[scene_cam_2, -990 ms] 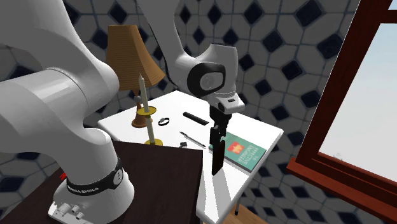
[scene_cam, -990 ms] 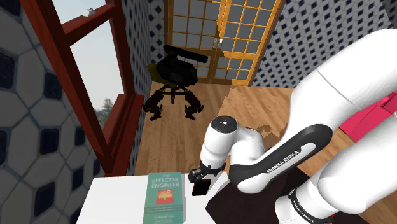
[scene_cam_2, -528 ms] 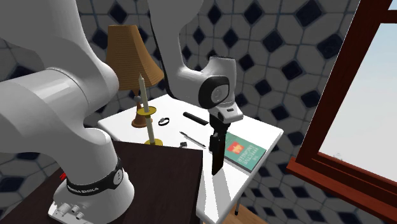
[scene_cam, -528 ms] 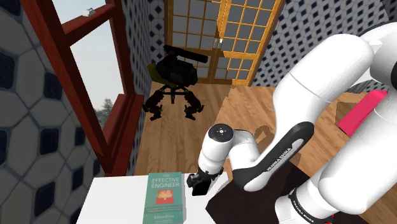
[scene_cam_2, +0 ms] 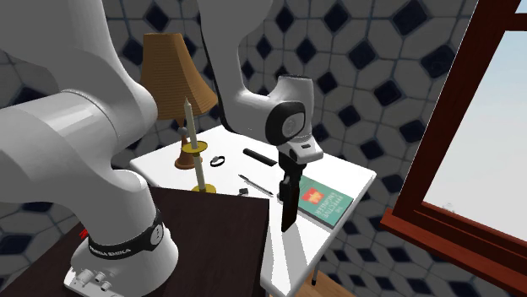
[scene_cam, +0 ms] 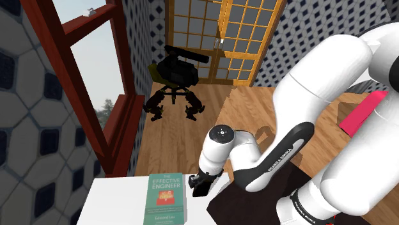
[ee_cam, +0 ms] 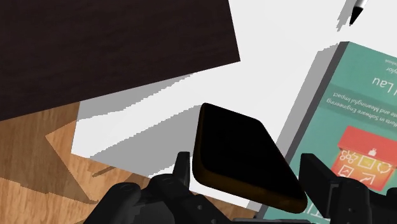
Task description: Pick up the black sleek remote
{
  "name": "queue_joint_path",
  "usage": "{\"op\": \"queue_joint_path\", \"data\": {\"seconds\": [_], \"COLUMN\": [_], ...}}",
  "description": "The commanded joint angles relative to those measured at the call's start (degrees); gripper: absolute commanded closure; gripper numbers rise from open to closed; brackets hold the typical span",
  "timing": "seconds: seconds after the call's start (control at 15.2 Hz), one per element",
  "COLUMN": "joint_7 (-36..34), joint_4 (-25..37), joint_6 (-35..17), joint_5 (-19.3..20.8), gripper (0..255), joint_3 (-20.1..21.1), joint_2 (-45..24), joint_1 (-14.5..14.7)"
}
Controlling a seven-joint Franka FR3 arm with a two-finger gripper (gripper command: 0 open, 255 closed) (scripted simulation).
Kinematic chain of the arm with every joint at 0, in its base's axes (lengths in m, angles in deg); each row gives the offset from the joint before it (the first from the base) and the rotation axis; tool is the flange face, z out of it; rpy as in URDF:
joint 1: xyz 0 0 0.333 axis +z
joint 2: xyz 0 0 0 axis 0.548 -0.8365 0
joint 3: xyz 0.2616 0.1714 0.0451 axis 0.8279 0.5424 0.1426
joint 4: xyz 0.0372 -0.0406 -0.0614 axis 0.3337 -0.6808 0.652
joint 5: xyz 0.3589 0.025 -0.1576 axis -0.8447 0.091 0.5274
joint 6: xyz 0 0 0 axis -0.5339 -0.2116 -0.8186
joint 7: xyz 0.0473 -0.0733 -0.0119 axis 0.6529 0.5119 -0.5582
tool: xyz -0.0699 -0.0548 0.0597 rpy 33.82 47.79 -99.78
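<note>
A white table stood before a wall of dark hexagon tiles, beside a red-framed window and above a wooden floor. The black, sleek, slab-shaped remote was seen clasped between the jaws, which were parted only to its width. It stood upright on the table near the table's edge, with a shadow cast beside it. In the second exterior view a teal paperback book lay at about three o'clock of the remote, and a thin pen at about ten o'clock. The lift was judged to be the step in hand. It would be done well if the squeeze were held firm and the rise made straight and slow, since the remote seemed gripped near one end and might swing or slip. Room was to be given to the book and the dark stand.
</note>
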Motion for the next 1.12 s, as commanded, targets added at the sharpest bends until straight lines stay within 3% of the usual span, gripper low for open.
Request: {"op": "queue_joint_path", "data": {"seconds": [0.0,0.07,0.26,0.46,0.73,1.06], "joint_7": [-0.13,0.52,7.35,14.25,21.12,25.98], "joint_4": [-0.16,-0.22,-1.09,-1.55,-1.55,-1.00], "joint_6": [0.04,0.23,2.08,4.43,8.41,13.91], "joint_5": [0.15,-0.71,-10.04,-19.58,-29.09,-35.65], "gripper": [255,255,255,255,255,255], "joint_3": [-0.12,0.35,5.00,7.60,7.28,5.25], "joint_2": [-0.18,0.17,4.25,8.60,14.03,19.86], "joint_1": [0.03,-0.26,-2.83,-3.30,-1.01,2.05]}}
